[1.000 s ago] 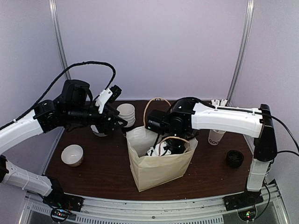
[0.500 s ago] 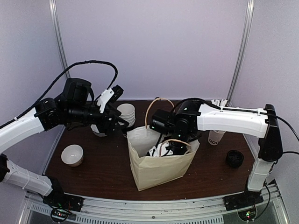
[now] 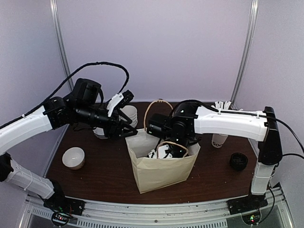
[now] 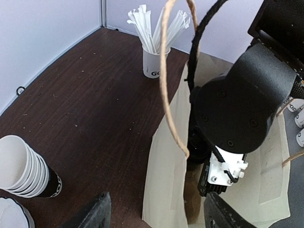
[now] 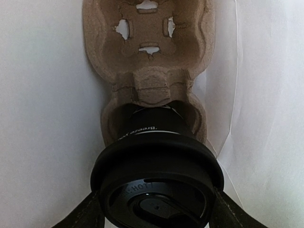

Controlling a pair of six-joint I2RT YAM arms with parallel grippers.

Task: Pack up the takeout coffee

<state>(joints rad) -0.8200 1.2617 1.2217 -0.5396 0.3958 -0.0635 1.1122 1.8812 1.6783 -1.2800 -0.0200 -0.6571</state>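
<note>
The takeout coffee, a black cup with a black lid, sits in a socket of a brown pulp cup carrier inside the paper bag. My right gripper reaches down into the bag, its fingers pressed against both sides of the lid. My left gripper is wide open at the bag's left rim. The bag's side wall lies between its fingers without touching them. In the top view the cup is mostly hidden by the right wrist.
A stack of unlidded cups stands behind the left gripper and shows in the left wrist view. A white lettered cup with white sticks stands at the back right. A white cup sits at the left, a loose black lid at the right.
My left arm has swung right, bringing its open gripper to the bag's left rim. My right gripper stayed down in the bag, still on the cup.
</note>
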